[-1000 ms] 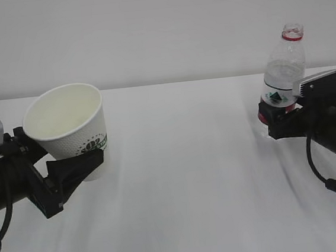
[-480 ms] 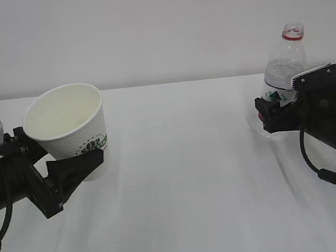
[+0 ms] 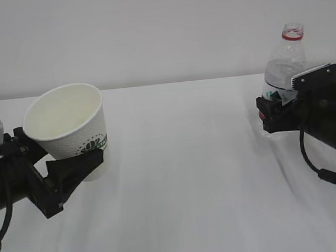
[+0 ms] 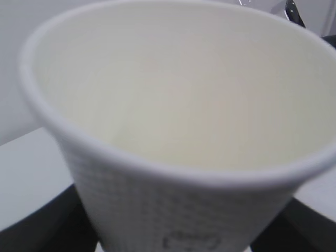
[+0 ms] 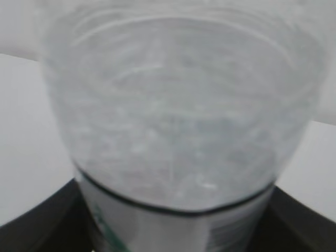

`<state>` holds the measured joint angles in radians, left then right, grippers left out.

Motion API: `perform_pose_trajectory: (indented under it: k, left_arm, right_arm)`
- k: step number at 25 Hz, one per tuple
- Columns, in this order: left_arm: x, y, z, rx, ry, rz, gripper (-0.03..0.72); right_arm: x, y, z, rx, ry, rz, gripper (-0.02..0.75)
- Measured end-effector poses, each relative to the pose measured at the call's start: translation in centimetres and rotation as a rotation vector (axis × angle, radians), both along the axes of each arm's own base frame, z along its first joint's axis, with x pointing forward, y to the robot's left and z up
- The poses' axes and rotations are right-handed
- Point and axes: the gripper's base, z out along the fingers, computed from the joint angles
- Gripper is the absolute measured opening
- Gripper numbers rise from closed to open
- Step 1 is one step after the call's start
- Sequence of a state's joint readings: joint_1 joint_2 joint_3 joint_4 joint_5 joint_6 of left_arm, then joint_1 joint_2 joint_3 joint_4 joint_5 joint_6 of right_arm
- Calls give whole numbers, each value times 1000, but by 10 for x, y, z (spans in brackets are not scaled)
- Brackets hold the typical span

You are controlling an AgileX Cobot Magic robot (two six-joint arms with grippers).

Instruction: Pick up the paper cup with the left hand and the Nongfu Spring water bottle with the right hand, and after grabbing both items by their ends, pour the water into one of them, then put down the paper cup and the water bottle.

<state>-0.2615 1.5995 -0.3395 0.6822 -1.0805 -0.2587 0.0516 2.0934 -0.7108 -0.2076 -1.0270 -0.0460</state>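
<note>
Right hand (image 3: pixel 274 113) closing in around Nongfu Spring water bottle (image 3: pixel 283 70) versus a second ago; firm grip not confirmable, bottle standing on table (image 3: pixel 185 178) at right. Pickup nearing. Left hand (image 3: pixel 62 169) clamping paper cup (image 3: pixel 66 121), tilted, raised off table at left. Bottle base hiding behind fingers; water level unclear.
</note>
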Motion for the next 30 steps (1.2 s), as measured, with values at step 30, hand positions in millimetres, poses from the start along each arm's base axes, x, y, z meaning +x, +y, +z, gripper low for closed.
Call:
perform_pose_trajectory:
  k: [30]
  left_arm:
    - [-7, -6, 2, -26, 5, -96, 547]
  right_arm:
    - [-13, 8, 49, -13, -67, 99, 537]
